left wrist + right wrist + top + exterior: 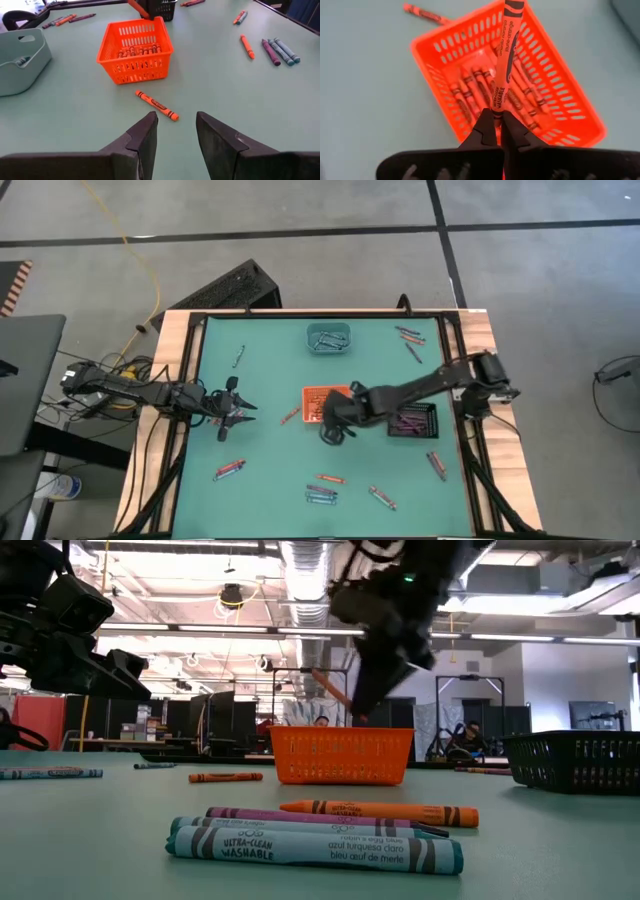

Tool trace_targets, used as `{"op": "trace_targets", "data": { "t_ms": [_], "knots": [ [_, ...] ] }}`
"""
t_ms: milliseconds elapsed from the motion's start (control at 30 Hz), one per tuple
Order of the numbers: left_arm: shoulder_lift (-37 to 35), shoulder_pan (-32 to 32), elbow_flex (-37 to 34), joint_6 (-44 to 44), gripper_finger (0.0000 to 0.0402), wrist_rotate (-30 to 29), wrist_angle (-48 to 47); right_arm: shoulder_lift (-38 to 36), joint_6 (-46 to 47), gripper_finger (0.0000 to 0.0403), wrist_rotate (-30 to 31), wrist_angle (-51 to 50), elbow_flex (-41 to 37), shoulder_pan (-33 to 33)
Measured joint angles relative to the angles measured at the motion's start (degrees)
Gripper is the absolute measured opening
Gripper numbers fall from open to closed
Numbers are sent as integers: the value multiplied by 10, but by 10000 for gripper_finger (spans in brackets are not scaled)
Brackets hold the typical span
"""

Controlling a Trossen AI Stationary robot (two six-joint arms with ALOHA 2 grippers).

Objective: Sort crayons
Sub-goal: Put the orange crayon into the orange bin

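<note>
Jaws of the right gripper (498,120) are pinched nearly together on one end of an orange crayon (504,60), which juts out over the orange basket (435,55); the right wrist view shows more orange crayons (470,95) lying inside. Jaws of the left gripper (176,131) stand parted with nothing between them, low over the green surface (75,120), pointing toward a loose orange crayon (156,105) just in front of the basket.

From above, the right gripper (338,423) sits at the basket's near edge in the middle of the surface, and the left gripper (237,407) is well apart on the left. That view shows the teal tray (328,337) at the far side holding blue-grey crayons and the black basket (412,420) just right of the orange one, holding purple-pink crayons. Scattered crayons lie along the near edge (322,496), at the near left (230,470), the near right (437,465) and the far right (408,336).

The low view shows close up a blue-grey crayon (315,848) in the foreground, with a purple one (300,816) and an orange one (380,810) just behind it, all between the camera and the basket. There the held crayon shows only as a slanted orange streak above the basket rim.
</note>
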Motion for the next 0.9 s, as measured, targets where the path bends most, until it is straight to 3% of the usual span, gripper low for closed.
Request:
{"op": "trace_targets", "data": {
  "t_ms": [267,567,900],
  "knots": [
    [0,0,0,0,127,0,0,36,-81,20,-4,-69,44,-24],
    [0,0,0,0,127,0,0,30,-81,66,-4,-101,44,-27],
    [0,0,0,0,127,0,0,6,-46,71,-29,-177,44,7]
  ]
}}
